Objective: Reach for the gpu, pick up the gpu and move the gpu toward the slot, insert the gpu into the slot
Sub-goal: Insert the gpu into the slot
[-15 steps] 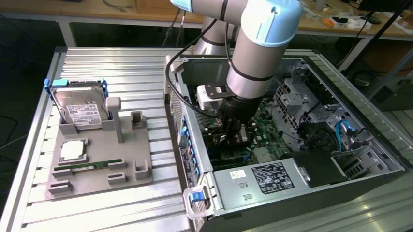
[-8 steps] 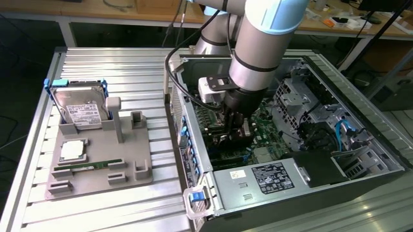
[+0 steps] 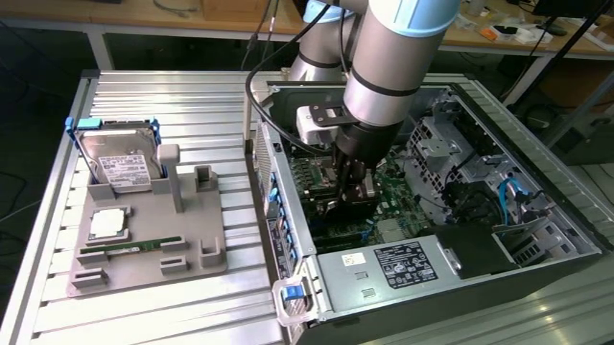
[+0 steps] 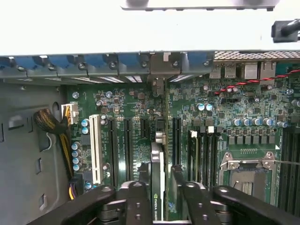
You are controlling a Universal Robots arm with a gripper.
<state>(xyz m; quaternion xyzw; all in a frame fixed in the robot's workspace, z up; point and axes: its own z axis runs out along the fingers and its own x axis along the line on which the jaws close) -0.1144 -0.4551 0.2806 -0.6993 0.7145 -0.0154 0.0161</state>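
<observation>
GPU [image 4: 157,187] stands on edge between the two black fingers [image 4: 133,199] of the gripper [image 4: 157,199], which are still closing on its two faces. In the wrist view the card's narrow edge runs straight out from the gripper across the green motherboard [image 4: 206,117], among the long black connector strips near the board's middle. Whether its lower edge touches a slot cannot be told. In the exterior view the gripper [image 3: 353,195] is lowered inside the open computer case [image 3: 384,287], over the motherboard, away from the grey parts tray [image 3: 144,237] on the worktop [image 3: 172,93].
</observation>
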